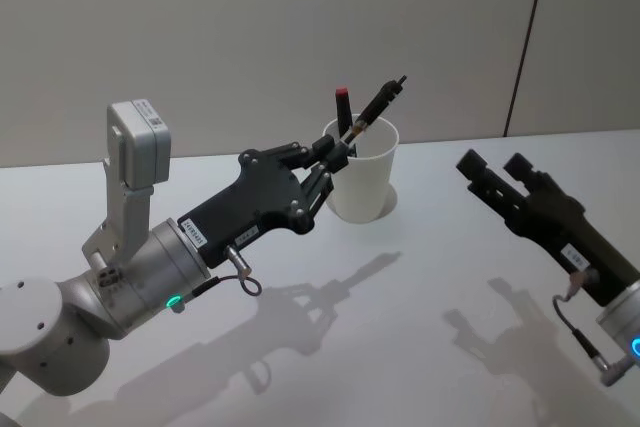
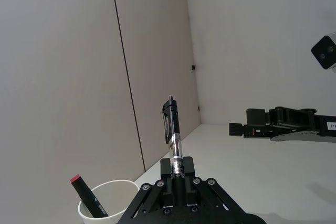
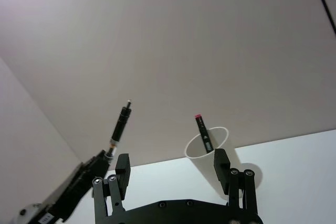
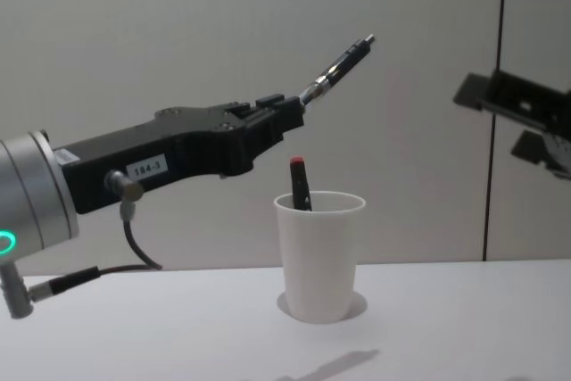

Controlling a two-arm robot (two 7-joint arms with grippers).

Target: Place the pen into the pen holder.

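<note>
Where the desk (image 1: pixel 420 347) carries the pen holder (image 1: pixel 365 187), a white paper cup standing upright, one red-capped marker (image 1: pixel 342 107) leans inside it. Left tool (image 1: pixel 338 155): clamped on the pen (image 1: pixel 380 105) by one end, held above the cup's rim on its left side, clear of the cup; pen tilted, free end pointing up and away. Right tool (image 1: pixel 493 165): fingers spread, nothing between them, raised to the right, well apart from the cup.

left gripper (image 1: pixel 340 155) — pen (image 1: pixel 380 105) gripped, by pen holder (image 1: pixel 370 189)
</note>
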